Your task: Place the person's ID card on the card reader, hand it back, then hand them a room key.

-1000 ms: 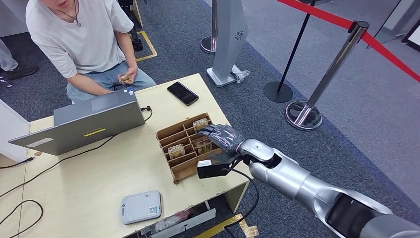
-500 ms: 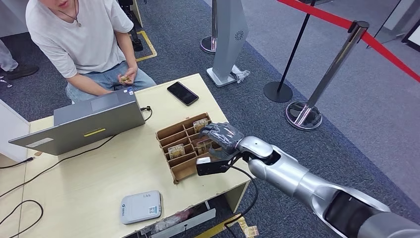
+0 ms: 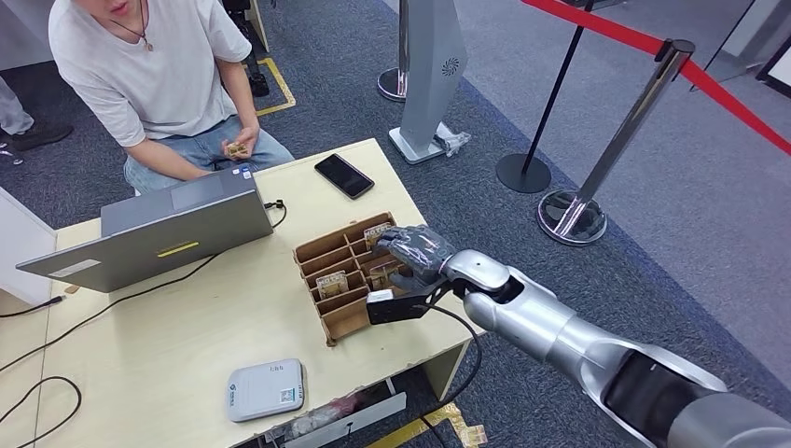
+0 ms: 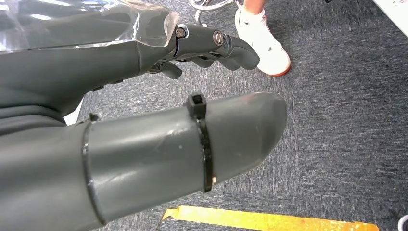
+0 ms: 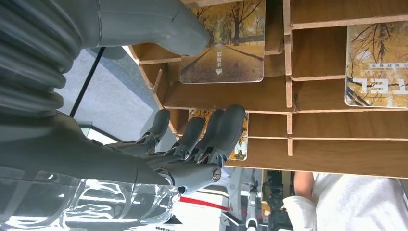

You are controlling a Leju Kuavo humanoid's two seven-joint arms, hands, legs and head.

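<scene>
Right hand (image 3: 417, 254) is hovering over the wooden card organizer (image 3: 328, 277) on the table (image 3: 168, 345), fingers (image 5: 226, 130) extended and reaching into a slot next to a room key card (image 5: 223, 45), thumb just beside that card; whether it is touching is unclear. Left hand (image 4: 144, 110) is hanging over grey carpet, fingers loosely curled, holding nothing. Person (image 3: 154, 75) is sitting behind the laptop (image 3: 159, 233), holding a card (image 3: 237, 148). Card reader (image 3: 266, 389) is lying near the table's front edge, phone (image 3: 343, 175) near the far edge.

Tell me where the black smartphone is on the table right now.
In the head view the black smartphone lies flat near the far right corner of the pale wooden table, beyond the brown cardboard card organiser and right of the grey laptop.
</scene>
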